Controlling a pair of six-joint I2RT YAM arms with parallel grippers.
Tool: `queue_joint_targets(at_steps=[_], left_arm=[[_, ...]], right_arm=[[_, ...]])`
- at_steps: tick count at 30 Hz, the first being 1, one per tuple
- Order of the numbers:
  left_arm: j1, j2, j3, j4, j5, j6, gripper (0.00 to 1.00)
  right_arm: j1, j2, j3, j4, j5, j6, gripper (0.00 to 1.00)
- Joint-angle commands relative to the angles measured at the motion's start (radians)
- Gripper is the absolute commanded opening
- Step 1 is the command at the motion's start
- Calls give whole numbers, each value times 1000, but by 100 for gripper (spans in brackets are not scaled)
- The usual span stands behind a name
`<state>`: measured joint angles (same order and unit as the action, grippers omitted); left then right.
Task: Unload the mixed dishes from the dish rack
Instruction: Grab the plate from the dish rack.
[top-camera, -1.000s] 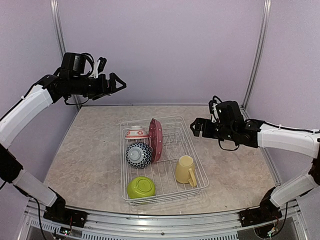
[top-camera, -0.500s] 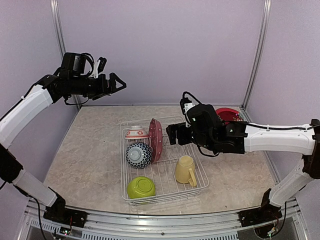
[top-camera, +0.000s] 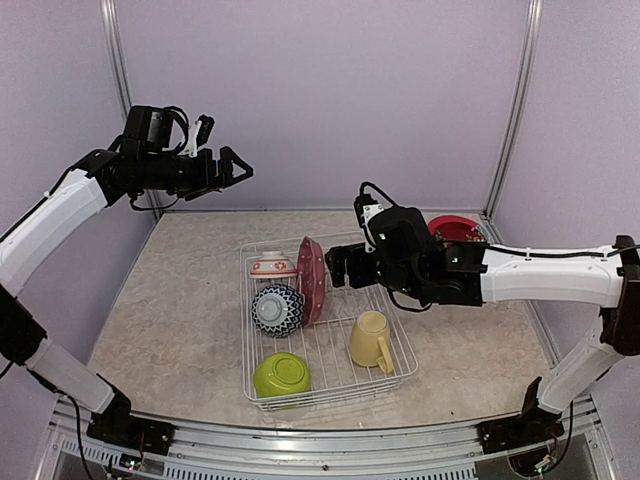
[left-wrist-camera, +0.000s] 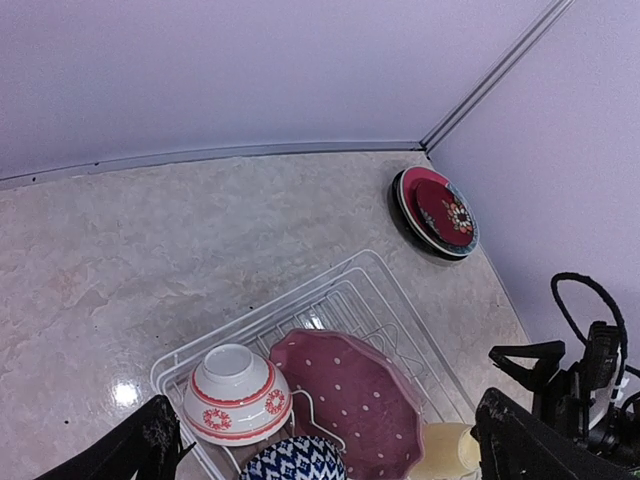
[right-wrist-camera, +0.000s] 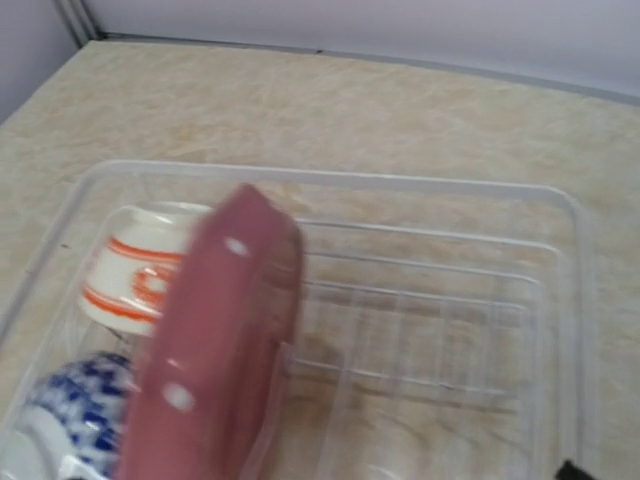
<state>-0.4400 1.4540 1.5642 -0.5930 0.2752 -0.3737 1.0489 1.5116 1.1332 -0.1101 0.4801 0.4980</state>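
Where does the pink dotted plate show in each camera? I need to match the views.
Top external: pink dotted plate stands on edge in the dish rack, centre of picture.
Left wrist: plate at bottom centre, face showing.
Right wrist: plate at lower left, blurred, edge-on.
Shared landmark: red-white bowl next to the plate.

Okay, I'm counting one white wire dish rack (top-camera: 330, 365). It's holding three bowls: a red-and-white bowl (top-camera: 272, 266), a blue-patterned bowl (top-camera: 277, 306) and a lime green bowl (top-camera: 281, 375). One pale yellow mug (top-camera: 371, 340) is sitting in there too. Plates are adding up to three: a pink dotted plate (top-camera: 311, 280), a red plate (left-wrist-camera: 443, 210) and a dark plate (left-wrist-camera: 397, 210). Two grippers are showing, the left gripper (top-camera: 229, 146) and the right gripper (top-camera: 338, 265).
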Motion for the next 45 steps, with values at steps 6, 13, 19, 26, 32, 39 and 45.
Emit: queue_joint_targets(at_steps=[6,13,19,26,32,39,45], left_arm=[[3,-3,11,-8,-14,19,99],[3,2,13,-10,-15,19,99],[4,0,13,-8,-4,15,99],[4,-7,13,-8,-4,16,99],[5,-9,12,-10,-19,22,99],[7,-8,12,-8,-12,21,99],[7,4,14,-7,11,6,99]], right_arm=[[-1,188,196,-151,-25,202,100],[-6,256,272,-179,-50,301,100],[-6,342,367,-217,-90,314,93],[-5,412,437,-306,-50,425,77],[2,454,472,-313,-51,411,60],[21,522,571,-430,42,426,54],[28,547,612,-469,69,429,40]])
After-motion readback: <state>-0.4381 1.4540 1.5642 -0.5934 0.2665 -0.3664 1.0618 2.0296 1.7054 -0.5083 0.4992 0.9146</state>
